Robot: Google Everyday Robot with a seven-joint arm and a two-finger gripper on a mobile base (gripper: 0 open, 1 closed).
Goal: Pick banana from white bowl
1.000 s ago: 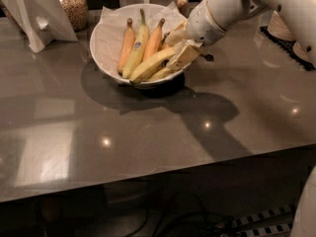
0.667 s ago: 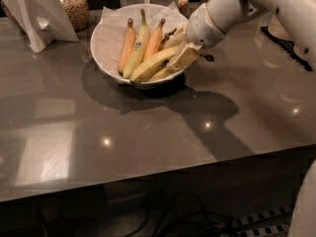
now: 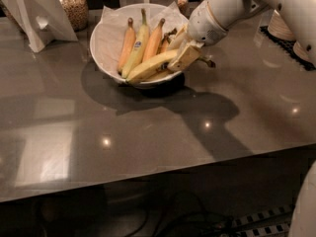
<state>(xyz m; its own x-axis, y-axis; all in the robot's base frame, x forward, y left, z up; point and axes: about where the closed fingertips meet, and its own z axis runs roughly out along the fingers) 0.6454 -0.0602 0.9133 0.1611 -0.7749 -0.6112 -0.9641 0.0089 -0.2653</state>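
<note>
Grasp step: my gripper (image 3: 183, 51) pinches the banana (image 3: 148, 67) in the white bowl (image 3: 94, 48) by the desk's (image 3: 148, 137) far edge; next, lift clear.

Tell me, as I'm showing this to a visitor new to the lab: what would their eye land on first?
The white bowl at the back of the grey table stands out first, with a long pale-yellow banana lying across its front, before other bananas. The robot's white arm reaches in from the upper right, its gripper at the bowl's right rim, at that banana's stem end.
</note>
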